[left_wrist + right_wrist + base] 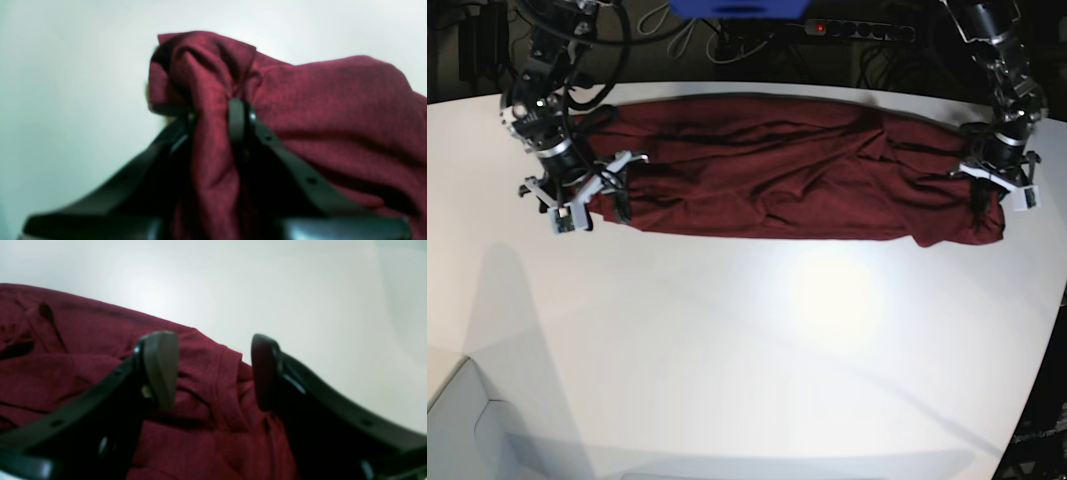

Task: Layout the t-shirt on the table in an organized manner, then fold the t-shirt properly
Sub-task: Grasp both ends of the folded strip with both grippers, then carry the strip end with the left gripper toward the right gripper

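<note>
The dark red t-shirt (797, 170) lies bunched in a long wrinkled band across the far part of the white table (747, 330). At the band's right end in the base view, my left gripper (987, 200) has its jaws closed on a raised fold of the t-shirt (333, 100). In the left wrist view the left gripper (213, 118) has fabric pinched between its black fingers (237, 120). My right gripper (615, 197) is at the band's left end. Its jaws stand open in the right wrist view (213, 373), straddling a hemmed edge of the t-shirt (217, 380) without pinching it.
Behind the table run cables, a black power strip (857, 28) and a blue object (737, 8). The table's curved edge (1042, 340) drops off at the right. A pale ledge (467, 420) sits at the near left corner.
</note>
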Tool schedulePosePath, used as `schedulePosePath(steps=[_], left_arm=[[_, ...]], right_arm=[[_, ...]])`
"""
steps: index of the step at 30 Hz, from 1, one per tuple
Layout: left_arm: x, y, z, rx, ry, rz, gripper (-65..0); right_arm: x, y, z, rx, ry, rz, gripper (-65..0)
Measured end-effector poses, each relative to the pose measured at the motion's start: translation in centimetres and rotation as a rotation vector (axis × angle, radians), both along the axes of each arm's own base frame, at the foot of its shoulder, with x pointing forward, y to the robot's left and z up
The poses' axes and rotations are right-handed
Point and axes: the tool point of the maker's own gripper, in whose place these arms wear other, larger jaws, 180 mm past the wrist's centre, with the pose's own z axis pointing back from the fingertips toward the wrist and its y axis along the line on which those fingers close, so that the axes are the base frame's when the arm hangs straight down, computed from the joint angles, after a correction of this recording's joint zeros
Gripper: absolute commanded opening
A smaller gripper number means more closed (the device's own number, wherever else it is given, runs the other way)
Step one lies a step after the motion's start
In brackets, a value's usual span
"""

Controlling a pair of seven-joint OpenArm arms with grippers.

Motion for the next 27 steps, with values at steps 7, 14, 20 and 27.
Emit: schedulePosePath(steps=[7,14,20,27], left_arm=[[-0.2,-0.7,2.1,0.119,0.06,-0.071,-65.0],[0.5,-3.4,7.4,0.189,-0.076,-0.12,-65.0],[-1.3,-9.9,6.3,0.175,-0.036,-0.274,-65.0],[-1.6,-18.1,6.6,0.205,-0.044,-0.402,-65.0]], right_arm=[[0.0,0.1,-0.5,0.01,0.011,0.001,-29.8],[-0.4,-0.3,-1.3,0.004,0.035,0.001,-29.8],[-0.3,-0.3,-1.2,0.004,0.032,-0.001,-29.8],[-0.3,-0.3,-1.2,0.003,0.032,-0.001,-29.8]])
